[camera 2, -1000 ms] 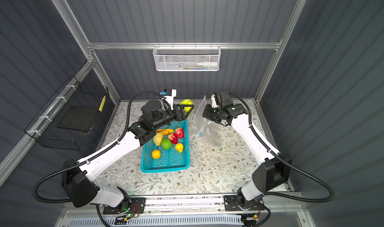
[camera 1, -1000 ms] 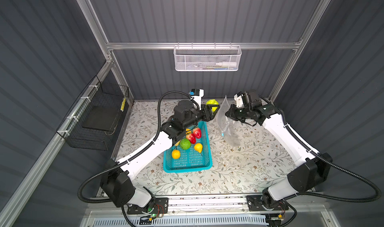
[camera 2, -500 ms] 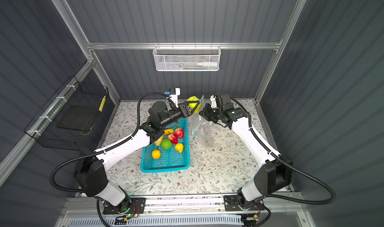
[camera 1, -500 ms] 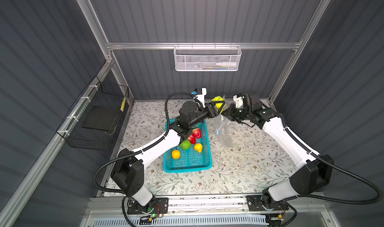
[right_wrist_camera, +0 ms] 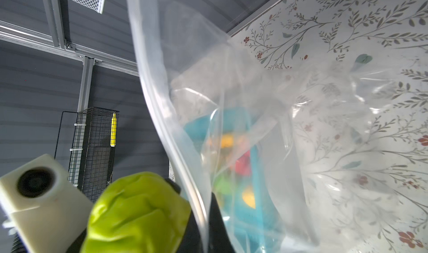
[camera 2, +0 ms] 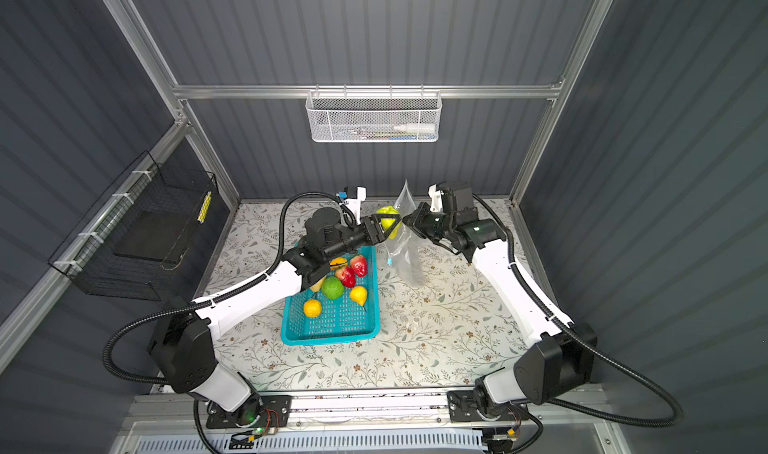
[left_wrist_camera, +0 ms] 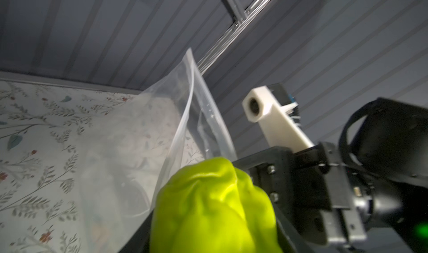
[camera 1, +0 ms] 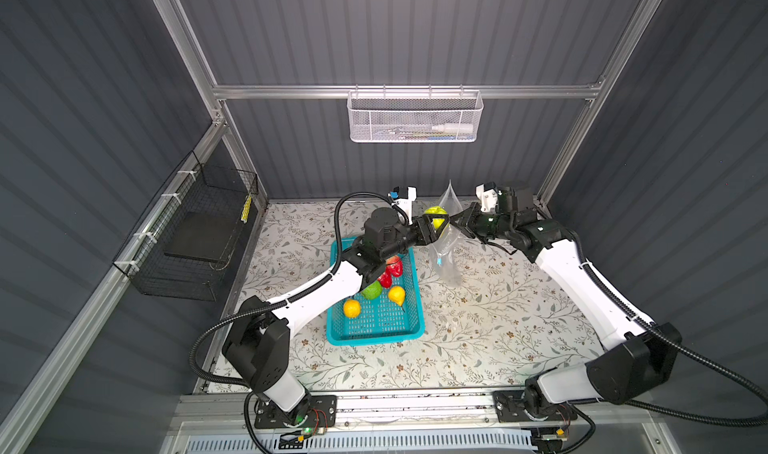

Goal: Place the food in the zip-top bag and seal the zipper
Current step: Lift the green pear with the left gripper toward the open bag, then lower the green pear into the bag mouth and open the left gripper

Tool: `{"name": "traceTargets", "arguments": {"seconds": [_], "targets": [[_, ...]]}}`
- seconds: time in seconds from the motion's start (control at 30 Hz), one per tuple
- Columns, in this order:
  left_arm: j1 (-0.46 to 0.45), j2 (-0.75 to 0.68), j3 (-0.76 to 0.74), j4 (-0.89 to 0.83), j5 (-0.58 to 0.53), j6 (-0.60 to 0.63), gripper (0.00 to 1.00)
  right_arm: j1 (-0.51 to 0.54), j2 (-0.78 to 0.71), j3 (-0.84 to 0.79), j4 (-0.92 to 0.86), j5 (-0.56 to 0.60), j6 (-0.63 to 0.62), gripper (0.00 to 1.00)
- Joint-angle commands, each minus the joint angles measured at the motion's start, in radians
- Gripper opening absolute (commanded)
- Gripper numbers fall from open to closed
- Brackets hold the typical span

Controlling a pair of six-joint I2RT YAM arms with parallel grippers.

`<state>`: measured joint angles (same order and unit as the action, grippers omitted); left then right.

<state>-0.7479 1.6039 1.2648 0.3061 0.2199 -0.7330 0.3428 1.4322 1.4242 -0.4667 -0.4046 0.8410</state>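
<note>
One bag (camera 2: pixel 405 253), two strawberries (camera 2: pixel 359 265), one green fruit (camera 2: pixel 384 214) (in left claw (camera 2: pixel 388 225)).

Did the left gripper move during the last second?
Yes. The left gripper, holding the green fruit, shifted slightly right, away from the teal basket, toward the bag.

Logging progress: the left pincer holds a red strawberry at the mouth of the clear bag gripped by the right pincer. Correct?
Not a strawberry: the left pincer holds a yellow-green fruit, as the left wrist view shows; the red strawberries lie in the teal basket. The rest stands: it is at the mouth of the clear bag gripped by the right pincer.
</note>
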Motion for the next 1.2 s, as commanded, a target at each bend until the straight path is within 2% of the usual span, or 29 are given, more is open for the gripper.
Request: {"name": "traceTargets", "arguments": {"seconds": [0.0,0.23,0.3,0.47,0.6,0.8,0.93,1.07,1.17], "targets": [[-0.009,-0.006,0.068,-0.151,-0.024,0.128,0.35,-0.002,-0.016,0.016,-0.016,-0.017,-0.042,0.0],[-0.022,0.027,0.139,-0.32,-0.053,0.208,0.36,0.021,0.021,0.086,-0.075,-0.031,-0.101,0.0],[-0.024,0.063,0.223,-0.415,-0.062,0.215,0.36,0.035,0.039,0.105,-0.103,-0.018,-0.122,0.0],[-0.028,0.124,0.282,-0.579,-0.102,0.206,0.36,0.058,0.072,0.12,-0.163,0.041,-0.157,0.0],[-0.028,0.117,0.262,-0.619,-0.14,0.203,0.36,0.071,0.083,0.125,-0.189,0.109,-0.178,0.0],[-0.028,0.141,0.272,-0.673,-0.169,0.193,0.39,0.101,0.112,0.16,-0.22,0.146,-0.204,0.0],[-0.028,0.166,0.291,-0.704,-0.185,0.178,0.5,0.123,0.129,0.17,-0.234,0.166,-0.21,0.0],[-0.028,0.167,0.303,-0.702,-0.185,0.162,0.68,0.135,0.139,0.166,-0.239,0.183,-0.211,0.0],[-0.028,0.151,0.297,-0.683,-0.179,0.151,0.73,0.136,0.141,0.162,-0.24,0.192,-0.211,0.0]]}}
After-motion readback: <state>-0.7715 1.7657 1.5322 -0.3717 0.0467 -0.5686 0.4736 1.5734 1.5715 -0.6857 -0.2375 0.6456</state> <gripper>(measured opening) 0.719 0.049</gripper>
